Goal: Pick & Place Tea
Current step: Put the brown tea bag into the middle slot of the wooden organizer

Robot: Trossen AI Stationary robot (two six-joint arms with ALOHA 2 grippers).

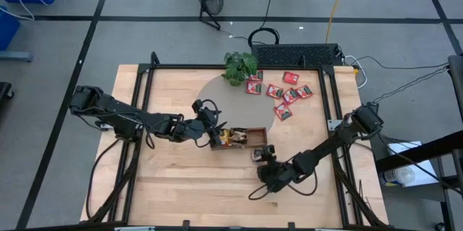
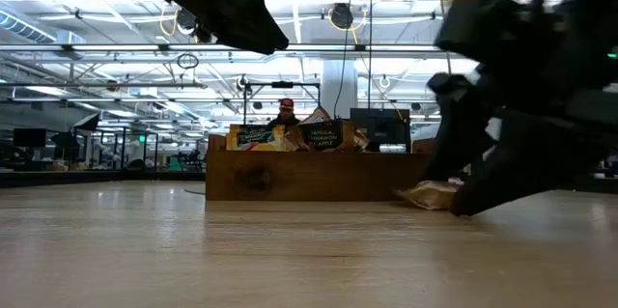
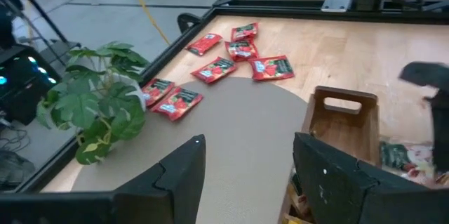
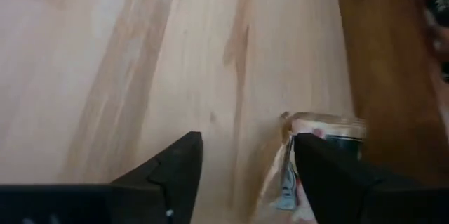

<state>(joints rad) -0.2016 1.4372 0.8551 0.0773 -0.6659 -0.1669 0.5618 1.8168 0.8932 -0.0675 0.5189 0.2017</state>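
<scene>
A wooden tray [image 1: 242, 137] stands mid-table with several tea packets [image 2: 290, 137] upright inside it. More red tea packets [image 1: 286, 90] lie flat on the table at the far right, partly on a round grey mat [image 1: 231, 101]. My left gripper [image 3: 249, 175] hovers open above the mat at the tray's left end [image 3: 342, 115]. My right gripper [image 4: 245, 182] is open and tipped down at the tray's near right corner. A pale tea packet [image 4: 319, 136] lies on the table against the tray's near wall [image 4: 382, 76], right beside one finger [image 4: 337, 182]. My right gripper stands low over the table with the pale packet's edge [image 4: 284, 171] just inside one finger. I cannot tell whether that finger touches it. The packet rests on the table [image 2: 430, 195], not lifted.
A leafy potted plant [image 1: 241, 65] stands at the table's far edge by the mat. A black frame [image 1: 336, 93] runs round the table. Bare wood [image 1: 195, 187] stretches along the near side. A person [image 2: 286, 108] shows in the room behind the tray.
</scene>
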